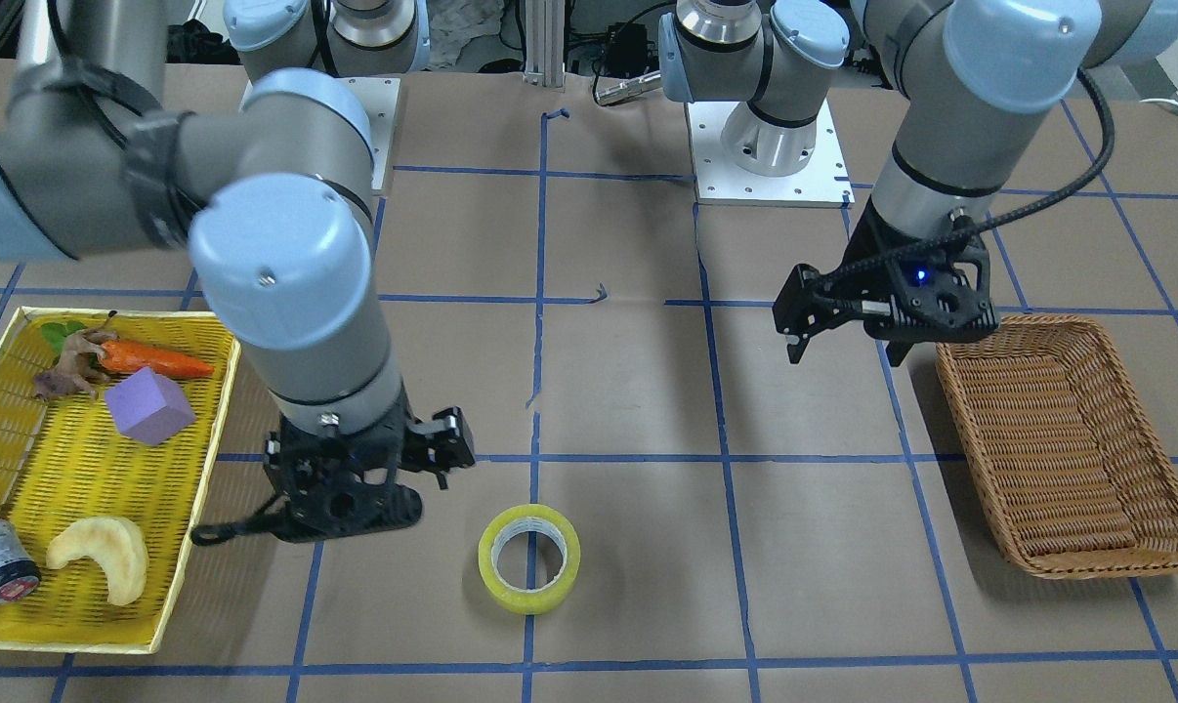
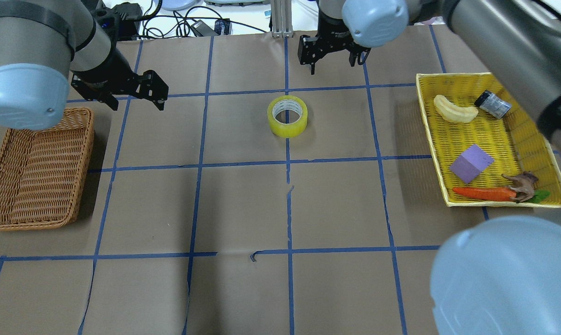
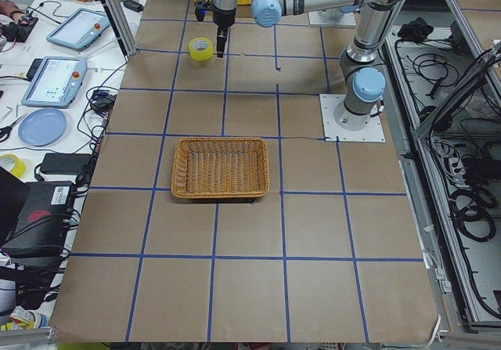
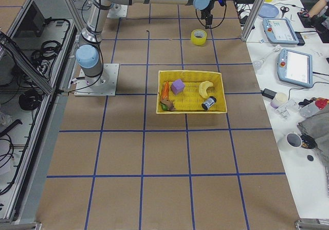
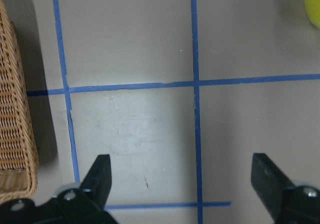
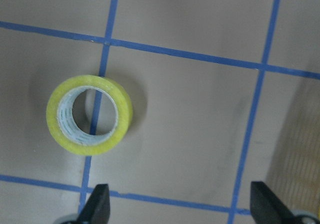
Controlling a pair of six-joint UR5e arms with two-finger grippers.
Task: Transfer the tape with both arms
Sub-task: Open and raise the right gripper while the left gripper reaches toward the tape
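Note:
The yellow tape roll (image 1: 529,559) lies flat on the brown table, on a blue grid line, and shows in the overhead view (image 2: 287,116) near the middle. My right gripper (image 2: 332,58) hovers open and empty a little to the right of the roll, apart from it. In the right wrist view the roll (image 6: 89,115) lies left of centre, ahead of the spread right gripper (image 6: 180,204). My left gripper (image 2: 134,100) is open and empty, above the table by the basket's far corner, well left of the tape. The left wrist view shows only the tape's edge (image 5: 314,3).
An empty wicker basket (image 2: 34,167) stands at the table's left. A yellow tray (image 2: 431,139) at the right holds a carrot (image 2: 483,193), a purple cube (image 2: 471,163), a pale crescent (image 2: 453,110), a dark cylinder (image 2: 493,104) and a brown toy.

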